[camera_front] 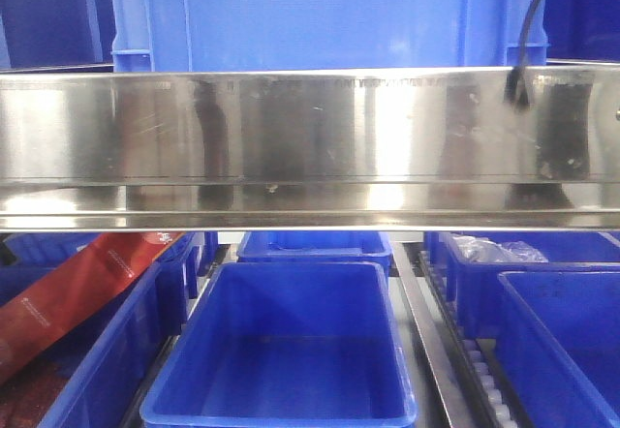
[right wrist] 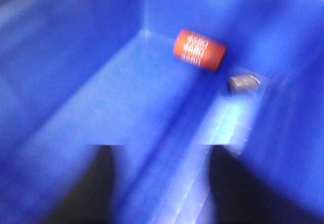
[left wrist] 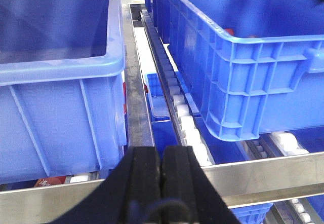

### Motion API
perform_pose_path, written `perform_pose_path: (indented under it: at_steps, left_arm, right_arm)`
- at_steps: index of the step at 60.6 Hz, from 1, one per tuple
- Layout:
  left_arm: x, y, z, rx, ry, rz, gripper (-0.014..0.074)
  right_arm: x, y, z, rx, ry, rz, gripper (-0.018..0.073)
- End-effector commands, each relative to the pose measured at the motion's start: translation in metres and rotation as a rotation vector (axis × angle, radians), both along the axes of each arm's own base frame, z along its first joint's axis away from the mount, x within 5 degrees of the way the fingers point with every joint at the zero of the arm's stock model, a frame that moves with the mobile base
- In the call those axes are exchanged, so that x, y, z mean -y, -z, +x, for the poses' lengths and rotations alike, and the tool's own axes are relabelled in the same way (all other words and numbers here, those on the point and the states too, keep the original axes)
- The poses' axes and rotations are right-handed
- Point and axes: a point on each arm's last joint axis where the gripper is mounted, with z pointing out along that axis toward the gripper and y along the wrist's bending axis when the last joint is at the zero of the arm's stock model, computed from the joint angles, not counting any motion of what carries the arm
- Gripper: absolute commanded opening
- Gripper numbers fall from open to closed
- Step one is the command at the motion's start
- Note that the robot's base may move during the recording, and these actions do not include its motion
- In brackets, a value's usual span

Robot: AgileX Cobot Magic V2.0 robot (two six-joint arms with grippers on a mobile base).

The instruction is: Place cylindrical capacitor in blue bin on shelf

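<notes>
In the blurred right wrist view, the cylindrical capacitor (right wrist: 200,49), orange with white print, lies on its side on the floor of a blue bin (right wrist: 76,72), near the far wall. My right gripper (right wrist: 164,150) is open above that bin, well short of the capacitor, with nothing between its dark fingers. My left gripper (left wrist: 162,155) is shut and holds nothing. It hangs over the shelf's steel front rail (left wrist: 283,176), between two blue bins. The shelf's broad mirror-like rail (camera_front: 310,137) spans the front view. Neither gripper shows there.
A small grey object (right wrist: 243,83) lies near the capacitor. Blue bins stand on the lower tier (camera_front: 291,351), and a large blue crate (camera_front: 320,12) sits on top. A red packet (camera_front: 77,288) leans in the left bin. Roller tracks (left wrist: 185,117) run between bins. A black cable (camera_front: 528,31) hangs at upper right.
</notes>
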Motion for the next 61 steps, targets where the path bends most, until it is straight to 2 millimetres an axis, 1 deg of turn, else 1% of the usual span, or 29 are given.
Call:
perform_pose_path:
  at_steps: [1, 3, 8, 13, 15, 16, 17, 19, 25, 26, 27, 28, 29, 30, 31, 32, 33, 35, 49, 55, 57, 61]
  left_arm:
    - [0.0, -0.001, -0.001, 0.012, 0.001, -0.022, -0.0083]
    - [0.0, -0.001, -0.001, 0.012, 0.001, -0.022, -0.0083]
    - [0.0, -0.001, -0.001, 0.012, 0.001, -0.022, -0.0083]
    - [0.0, -0.001, -0.001, 0.013, 0.001, -0.022, -0.0083]
    - [0.0, -0.001, -0.001, 0.015, -0.001, -0.02, -0.0083]
    - [0.0, -0.001, -0.001, 0.015, -0.001, -0.02, -0.0083]
    - [0.0, -0.001, -0.001, 0.016, -0.001, -0.02, -0.0083]
    - [0.0, -0.001, -0.001, 0.019, -0.001, -0.021, -0.0083]
    - [0.0, -0.002, 0.0, 0.029, -0.003, -0.02, -0.0083]
    - [0.0, -0.002, 0.0, 0.032, -0.004, -0.019, -0.0083]
    - [0.0, -0.003, 0.0, 0.034, -0.006, -0.017, -0.0083]
    - [0.0, -0.003, 0.0, 0.035, -0.007, -0.015, -0.0083]
    - [0.0, -0.003, 0.0, 0.037, -0.007, -0.015, -0.0083]
    - [0.0, -0.003, 0.0, 0.037, -0.008, -0.014, -0.0083]
    - [-0.001, -0.003, 0.0, 0.04, -0.009, -0.013, -0.0083]
    - [-0.001, -0.003, 0.0, 0.04, -0.01, -0.011, -0.0083]
    - [-0.001, -0.003, 0.0, 0.04, -0.01, -0.011, -0.0083]
    - [-0.001, -0.003, 0.0, 0.04, -0.01, -0.011, -0.0083]
    - [-0.001, -0.003, 0.0, 0.04, -0.01, -0.011, -0.0083]
    - [0.0, 0.002, 0.003, 0.034, -0.01, -0.009, -0.0083]
    - [0.0, 0.004, 0.004, 0.027, -0.01, -0.008, -0.0083]
    - [0.001, 0.01, 0.006, 0.012, -0.01, -0.004, -0.0083]
  right_arm:
    - [0.013, -0.031, -0.025, 0.069, -0.004, 0.022, 0.0]
    - [0.016, -0.038, -0.032, 0.079, -0.005, 0.027, -0.0036]
    - [0.026, -0.048, -0.048, 0.113, 0.004, 0.026, -0.009]
    - [0.036, -0.052, -0.064, 0.149, 0.021, 0.016, -0.01]
    - [0.04, -0.052, -0.072, 0.163, 0.027, 0.014, -0.0099]
    - [0.042, -0.049, -0.074, 0.159, 0.029, 0.008, -0.0099]
    - [0.045, -0.051, -0.08, 0.175, 0.031, 0.016, -0.0099]
    - [0.048, -0.046, -0.086, 0.174, 0.035, 0.012, -0.0099]
    - [0.061, -0.036, -0.111, 0.223, 0.049, 0.025, -0.0099]
    - [0.064, -0.037, -0.117, 0.248, 0.053, 0.033, -0.0099]
    - [0.066, -0.03, -0.119, 0.247, 0.056, 0.024, -0.0099]
    - [0.069, -0.031, -0.124, 0.272, 0.06, 0.032, -0.0099]
    - [0.07, -0.024, -0.126, 0.271, 0.062, 0.025, -0.0099]
    - [0.073, -0.024, -0.132, 0.296, 0.066, 0.034, -0.0099]
    - [0.075, -0.017, -0.134, 0.291, 0.067, 0.029, -0.0099]
    - [0.077, -0.017, -0.14, 0.315, 0.07, 0.038, -0.0099]
    - [0.079, -0.01, -0.142, 0.312, 0.071, 0.032, -0.0099]
    - [0.083, -0.007, -0.151, 0.346, 0.075, 0.047, -0.0099]
    - [0.109, 0.053, -0.204, 0.446, 0.09, 0.099, -0.0099]
    - [0.119, 0.079, -0.225, 0.471, 0.093, 0.112, -0.0099]
    - [0.122, 0.091, -0.231, 0.473, 0.094, 0.113, -0.0099]
    - [0.128, 0.104, -0.245, 0.5, 0.097, 0.127, -0.0099]
